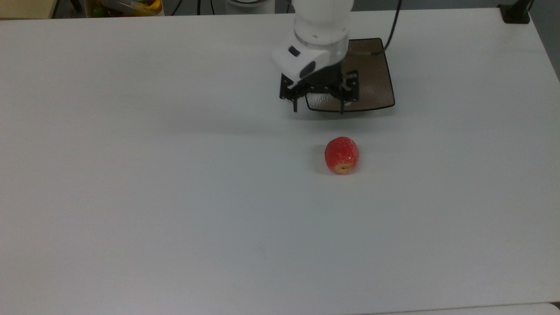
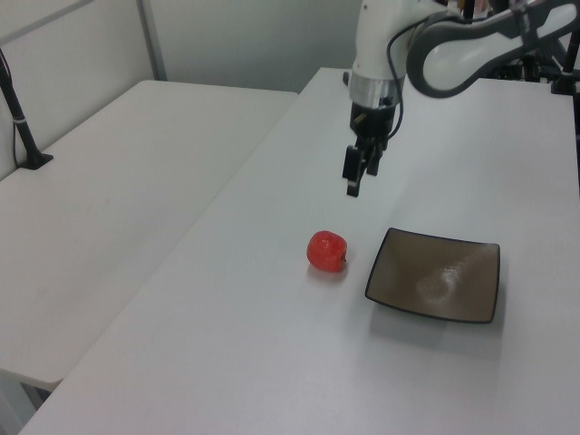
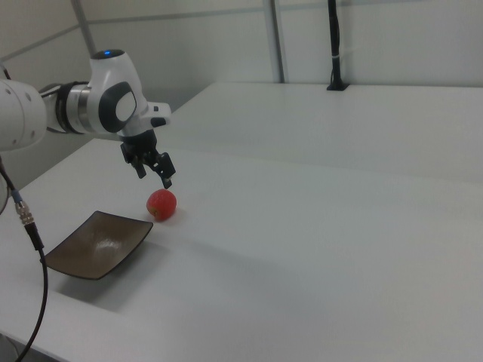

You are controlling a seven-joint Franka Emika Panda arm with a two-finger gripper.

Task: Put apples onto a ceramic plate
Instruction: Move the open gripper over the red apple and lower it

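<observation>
While my gripper (image 1: 318, 106) hangs wide open and empty, the small red apple (image 1: 341, 155) sits near the square brown-grey ceramic plate (image 1: 376, 87).

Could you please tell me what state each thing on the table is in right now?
Red apple: resting on the table, untouched.
Square brown plate: upright, nothing on it.
Pincer: open, holding nothing, in the air, apart from the apple.

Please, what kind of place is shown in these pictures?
Probably a robotics lab or test room. A robot arm with an open gripper works over a plain white table holding just an apple and a plate, with a camera pole clamped on a neighbouring table.
</observation>
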